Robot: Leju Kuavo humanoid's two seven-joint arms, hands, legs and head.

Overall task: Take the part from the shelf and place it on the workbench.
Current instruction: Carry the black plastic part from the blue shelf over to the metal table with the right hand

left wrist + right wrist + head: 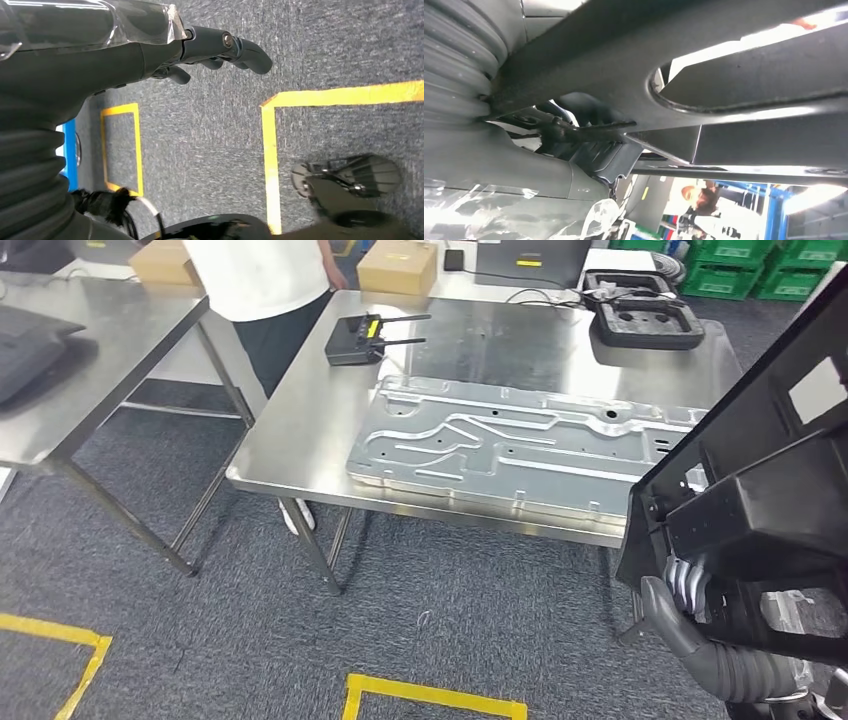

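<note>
My right hand (685, 590) grips the black part (770, 500), fingers hooked round its lower frame edge; in my right wrist view the dark fingers (589, 107) wrap over a thin edge of that same black part (724, 55), which spans most of the picture. The part is a large, angular black plastic piece with openings through it. It is up in the air at my right side, its near corner just over the right end of the steel workbench (300, 430), not resting on it.

My left hand (220, 50) hangs over the grey carpet (210, 140) and its yellow tape lines (270, 150), fingers loosely curled and holding nothing.

On the workbench lies a wide, flat pressed metal panel (520, 445). Behind it sit a black router with antennas (365, 338) and a black foam tray (648, 320). A person in a white top (260, 275) stands at the far left corner of the bench, and a second steel table (90, 350) stands to the left.
</note>
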